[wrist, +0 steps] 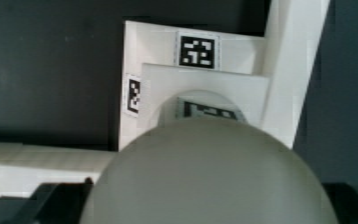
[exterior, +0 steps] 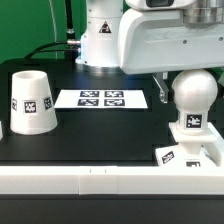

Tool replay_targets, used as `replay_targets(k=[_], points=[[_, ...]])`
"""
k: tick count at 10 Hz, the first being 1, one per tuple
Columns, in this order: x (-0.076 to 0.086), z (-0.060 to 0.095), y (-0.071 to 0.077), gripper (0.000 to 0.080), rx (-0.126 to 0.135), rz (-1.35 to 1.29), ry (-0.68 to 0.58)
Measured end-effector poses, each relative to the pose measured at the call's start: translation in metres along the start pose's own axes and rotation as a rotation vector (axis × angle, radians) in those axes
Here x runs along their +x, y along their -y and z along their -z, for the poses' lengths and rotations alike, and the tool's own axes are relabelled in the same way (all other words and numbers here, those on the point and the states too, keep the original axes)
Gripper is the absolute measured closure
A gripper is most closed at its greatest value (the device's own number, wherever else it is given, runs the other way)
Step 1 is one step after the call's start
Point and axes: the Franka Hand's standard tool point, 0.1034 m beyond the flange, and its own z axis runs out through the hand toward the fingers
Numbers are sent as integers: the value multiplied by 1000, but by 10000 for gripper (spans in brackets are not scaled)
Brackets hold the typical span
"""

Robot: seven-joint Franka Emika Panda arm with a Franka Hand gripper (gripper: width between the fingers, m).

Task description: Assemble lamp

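Black table (exterior: 100, 135) — tagged bulb (exterior: 190, 95) upright on tagged base (exterior: 182, 155), shade (exterior: 32, 100) well apart.

No words, numbers or brand names can be read. Black-and-white square tags show: three on the shade (exterior: 32, 100), one on the bulb (exterior: 192, 95), two on the base (exterior: 185, 156), four on the marker board (exterior: 100, 98).

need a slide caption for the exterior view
Lamp assembly: bulb upright over the flat base at the exterior view's right, shade standing apart at its left, marker board between.
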Motion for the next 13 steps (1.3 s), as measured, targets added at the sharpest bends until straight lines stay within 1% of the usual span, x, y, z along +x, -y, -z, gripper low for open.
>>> replay_targets(k=[1,4,5,8,11,12,13], points=[[0,0,-1,219,13,-112,0],[-1,0,0,219,28,-430,7],[-1,0,0,219,37,-565,15],[-3,-1,3,219,55,-850,42],[-2,-1,2,219,98,-1089,78],[-2,-1,3,219,105,-1146,86],[-2,-1,4,219,106,-1184,89]])
